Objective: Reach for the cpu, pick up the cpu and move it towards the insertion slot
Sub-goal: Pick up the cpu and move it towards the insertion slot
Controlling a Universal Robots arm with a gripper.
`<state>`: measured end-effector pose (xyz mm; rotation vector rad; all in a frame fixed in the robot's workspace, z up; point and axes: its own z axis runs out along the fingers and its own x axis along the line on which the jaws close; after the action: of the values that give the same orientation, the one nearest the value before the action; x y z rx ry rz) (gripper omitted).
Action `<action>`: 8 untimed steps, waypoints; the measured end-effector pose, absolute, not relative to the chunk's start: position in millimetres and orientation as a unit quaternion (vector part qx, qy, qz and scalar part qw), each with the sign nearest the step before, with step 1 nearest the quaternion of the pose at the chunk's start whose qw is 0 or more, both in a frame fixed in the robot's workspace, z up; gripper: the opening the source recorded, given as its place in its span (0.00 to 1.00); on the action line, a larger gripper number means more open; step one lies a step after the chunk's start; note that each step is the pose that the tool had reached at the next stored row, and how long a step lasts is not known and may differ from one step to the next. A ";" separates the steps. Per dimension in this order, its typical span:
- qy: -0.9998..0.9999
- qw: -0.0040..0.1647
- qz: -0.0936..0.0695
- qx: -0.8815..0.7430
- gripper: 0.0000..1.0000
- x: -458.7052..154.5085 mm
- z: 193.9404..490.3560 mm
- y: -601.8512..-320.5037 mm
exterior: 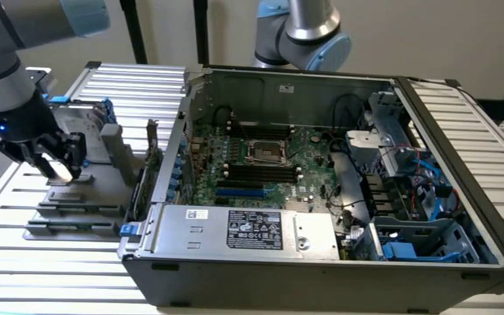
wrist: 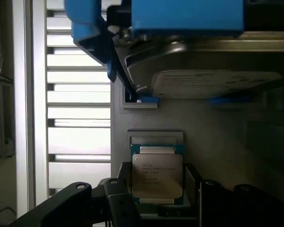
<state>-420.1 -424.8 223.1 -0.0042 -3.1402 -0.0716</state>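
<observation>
The cpu, a flat square chip with a silvery top, is held in my gripper just above the grey holder plate. My gripper is closed on it, with one black finger against each side of the chip. In the exterior view the gripper hangs over the grey holder at the exterior view's left, outside the computer case. The insertion slot, a shiny metal frame with a dark centre, sits on the green board inside the case.
An upright silver hard drive in a blue frame stands on the holder just beyond the chip. The open computer case has tall walls, black memory slots, cables and a power supply. A second arm stands behind the case.
</observation>
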 end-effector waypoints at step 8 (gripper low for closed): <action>-1.000 0.000 -0.023 0.006 0.54 -415.2 259.6 -425.0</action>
<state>-415.2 -425.0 259.6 0.0200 -3.1398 -0.0716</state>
